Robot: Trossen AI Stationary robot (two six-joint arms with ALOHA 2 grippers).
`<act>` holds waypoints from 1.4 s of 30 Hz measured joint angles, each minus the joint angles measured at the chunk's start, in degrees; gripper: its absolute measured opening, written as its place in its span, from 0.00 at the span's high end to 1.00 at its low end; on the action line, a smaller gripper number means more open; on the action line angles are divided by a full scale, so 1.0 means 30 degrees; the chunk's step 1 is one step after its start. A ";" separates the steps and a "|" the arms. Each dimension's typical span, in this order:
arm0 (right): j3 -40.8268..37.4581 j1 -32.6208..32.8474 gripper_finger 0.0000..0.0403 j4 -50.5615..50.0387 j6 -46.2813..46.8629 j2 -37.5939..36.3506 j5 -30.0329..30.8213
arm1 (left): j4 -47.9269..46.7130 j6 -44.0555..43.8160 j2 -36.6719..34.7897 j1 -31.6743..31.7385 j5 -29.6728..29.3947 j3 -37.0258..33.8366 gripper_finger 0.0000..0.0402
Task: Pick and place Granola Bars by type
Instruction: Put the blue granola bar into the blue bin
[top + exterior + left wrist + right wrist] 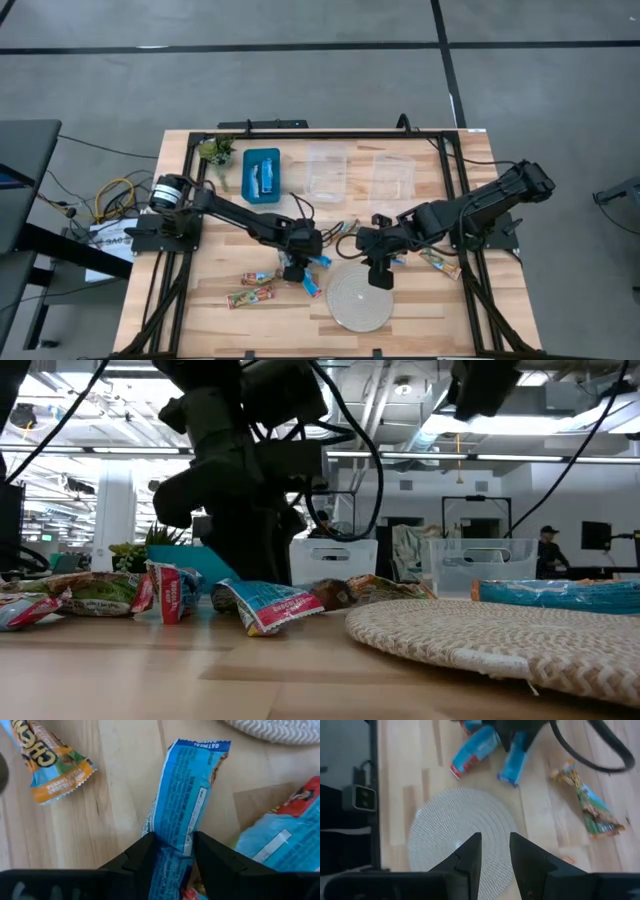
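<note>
Below, left claw (172, 851) pinches one blue granola bar (182, 800).

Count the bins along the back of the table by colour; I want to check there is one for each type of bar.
Blue bin: 1
Clear bins: 2
Total: 3

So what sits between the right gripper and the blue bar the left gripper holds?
In the right wrist view: the woven disc under the right gripper, then bare wood to the blue bar.
</note>
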 joint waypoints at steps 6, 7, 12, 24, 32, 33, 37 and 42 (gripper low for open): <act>-0.0011 0.0000 0.77 0.0113 0.0350 0.0011 -0.0018 | -0.0548 -0.0128 -0.0240 0.0017 -0.0532 0.0102 0.82; -0.0011 0.0000 0.77 0.0144 0.0350 0.0011 -0.0018 | -0.0838 -0.0216 -0.0292 0.0023 -0.0466 0.0230 0.86; -0.0011 0.0000 0.77 0.1350 0.0162 0.0011 -0.0139 | -0.1763 -0.1645 -0.0762 0.0027 0.0005 0.1258 0.98; 0.0003 -0.1269 0.77 0.4525 -0.1653 -0.1007 0.1748 | -0.5018 -0.5867 -0.8484 0.2593 -0.4784 0.1552 0.99; 0.0597 -0.3424 0.77 0.5759 -0.1709 -0.0942 0.5512 | -1.0558 -1.0132 -1.1148 0.6767 -0.7694 0.1523 0.99; 0.0670 -0.3671 0.77 0.5700 -0.1607 -0.0936 0.6050 | -1.0884 -1.0350 -1.1159 0.7329 -0.7423 0.1523 0.98; 0.1263 -0.4675 0.77 0.5555 -0.1066 -0.0929 0.7263 | -1.1749 -1.1245 -1.0854 0.9431 -0.6146 0.1515 0.98; 0.1725 -0.5559 0.77 0.5563 -0.1022 -0.0936 0.7305 | -1.2059 -1.1680 -0.9891 1.1305 -0.5310 0.1515 0.96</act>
